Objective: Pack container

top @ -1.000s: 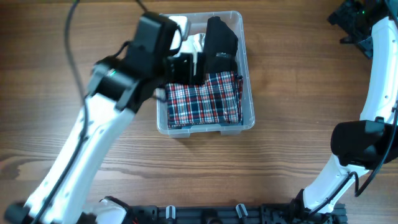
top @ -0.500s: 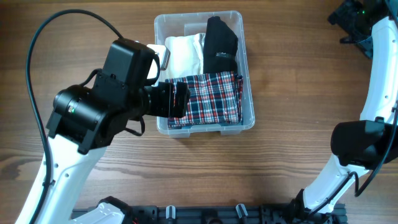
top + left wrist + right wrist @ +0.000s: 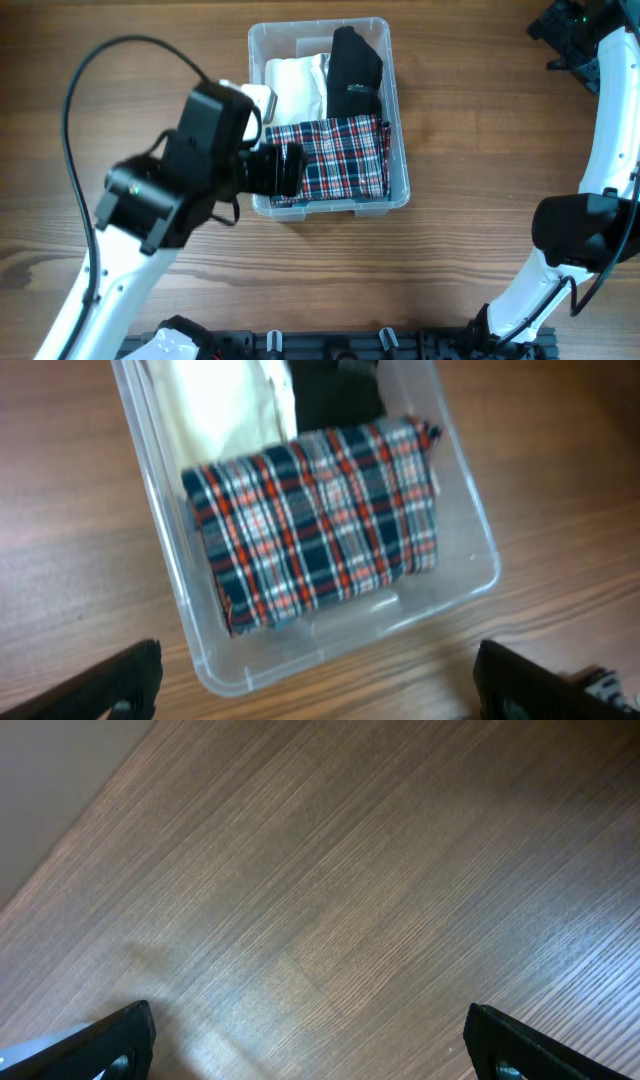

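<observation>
The clear plastic container (image 3: 398, 120) stands at the table's middle back. It holds a folded plaid garment (image 3: 335, 160) at the front, a white garment (image 3: 295, 90) and a black garment (image 3: 355, 70) behind. The left wrist view shows the container (image 3: 160, 560) with the plaid garment (image 3: 315, 520) inside. My left gripper (image 3: 315, 685) is open and empty, above the container's front left edge (image 3: 285, 170). My right gripper (image 3: 310, 1040) is open and empty over bare wood at the far right back (image 3: 565, 30).
The wooden table (image 3: 470, 260) lies around the container. My left arm (image 3: 150, 210) reaches across the left half of the table. My right arm (image 3: 590, 220) stands along the right edge. A black rail (image 3: 330, 345) runs along the front edge.
My left arm has pulled back high above the container toward the front left, uncovering the white garment. The garments and the right arm have not moved.
</observation>
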Robot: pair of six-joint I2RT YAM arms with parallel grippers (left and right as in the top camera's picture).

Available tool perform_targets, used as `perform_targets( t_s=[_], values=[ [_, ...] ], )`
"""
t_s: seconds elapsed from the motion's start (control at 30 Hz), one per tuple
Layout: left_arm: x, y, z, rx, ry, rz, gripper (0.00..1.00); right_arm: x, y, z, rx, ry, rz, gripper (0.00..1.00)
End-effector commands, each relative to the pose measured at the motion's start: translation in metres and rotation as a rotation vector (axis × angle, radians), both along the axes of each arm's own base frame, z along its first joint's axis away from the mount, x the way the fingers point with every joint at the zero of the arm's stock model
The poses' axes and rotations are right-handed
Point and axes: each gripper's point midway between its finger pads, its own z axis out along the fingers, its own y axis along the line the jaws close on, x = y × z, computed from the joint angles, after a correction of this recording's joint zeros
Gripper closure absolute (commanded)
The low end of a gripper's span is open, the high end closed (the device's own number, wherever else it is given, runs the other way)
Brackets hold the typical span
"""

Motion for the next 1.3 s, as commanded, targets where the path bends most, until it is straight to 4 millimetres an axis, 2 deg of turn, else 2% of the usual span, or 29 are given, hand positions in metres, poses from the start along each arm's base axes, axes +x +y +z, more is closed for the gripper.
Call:
perform_targets(
  t_s=[0.0,0.17,0.27,0.47,0.8,1.27],
  values=[
    [-0.016,0.021,-0.023,-0.033,-0.081,0.013,0.00,0.002,0.001,-0.007,0.002,0.014,-0.002,0.00],
    [-0.030,0.054,-0.070,-0.146,-0.184,0.101,0.00,0.002,0.001,-0.007,0.002,0.014,-0.002,0.00],
    [-0.039,0.058,-0.081,-0.161,-0.316,0.028,0.00,0.002,0.001,-0.007,0.002,0.014,-0.001,0.00],
    [-0.049,0.074,-0.094,-0.176,-0.544,0.042,0.00,0.002,0.001,-0.007,0.002,0.014,-0.001,0.00],
    [-0.034,0.076,-0.094,-0.216,-0.874,0.042,0.00,0.002,0.001,-0.006,0.002,0.013,-0.001,0.00],
    [-0.025,0.115,-0.107,-0.101,-0.910,0.168,0.00,0.002,0.001,-0.007,0.002,0.014,-0.001,0.00]
  ],
)
